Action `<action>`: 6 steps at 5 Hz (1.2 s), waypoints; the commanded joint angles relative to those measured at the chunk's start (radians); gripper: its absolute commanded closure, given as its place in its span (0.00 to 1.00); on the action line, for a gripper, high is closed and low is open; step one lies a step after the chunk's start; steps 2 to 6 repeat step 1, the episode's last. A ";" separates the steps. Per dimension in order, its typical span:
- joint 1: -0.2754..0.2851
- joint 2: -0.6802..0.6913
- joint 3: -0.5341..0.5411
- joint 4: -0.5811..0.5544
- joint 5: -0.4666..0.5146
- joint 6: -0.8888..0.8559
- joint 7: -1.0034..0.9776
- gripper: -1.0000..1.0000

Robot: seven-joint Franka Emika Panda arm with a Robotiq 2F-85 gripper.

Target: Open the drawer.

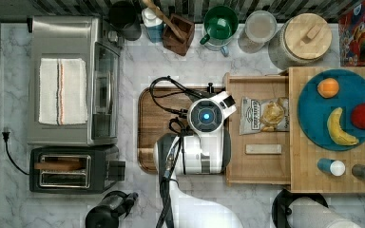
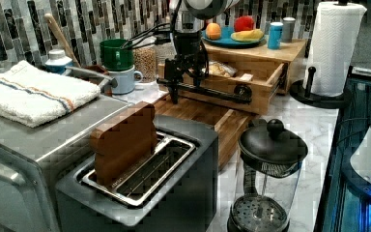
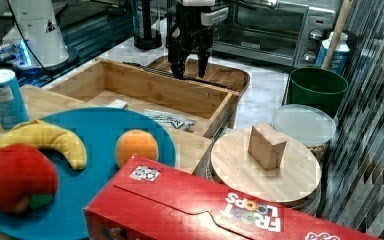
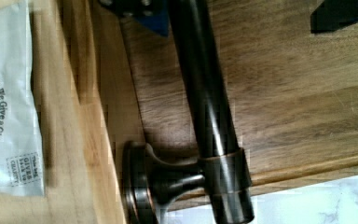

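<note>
In the top view, going from left to right, my arm [image 1: 197, 142] hangs over the brown tray [image 1: 148, 118], then comes the drawer [image 1: 257, 166], pulled out from the cabinet [image 1: 335, 178] toward the top view's left. It is wide, shallow, light wood, and holds a chip bag [image 1: 264, 114] and a pale bar. Its black bar handle [image 2: 207, 91] runs along the front, standing off on a round post. My jaws [image 3: 189, 62] are apart, one finger on each side of the handle, not clamped. From above, my own body hides the handle and the drawer's front edge. The drawer front overhangs the tray, and bare marble tabletop [image 1: 133, 190] lies around it, with a toaster oven [image 1: 71, 78] beyond.
</note>
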State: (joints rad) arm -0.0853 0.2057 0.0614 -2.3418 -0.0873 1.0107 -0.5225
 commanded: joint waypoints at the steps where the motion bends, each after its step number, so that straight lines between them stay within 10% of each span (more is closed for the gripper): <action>1: 0.077 -0.033 0.065 0.023 0.015 -0.011 0.063 0.00; 6: 0.077 -0.033 0.065 0.023 0.015 -0.011 0.063 0.00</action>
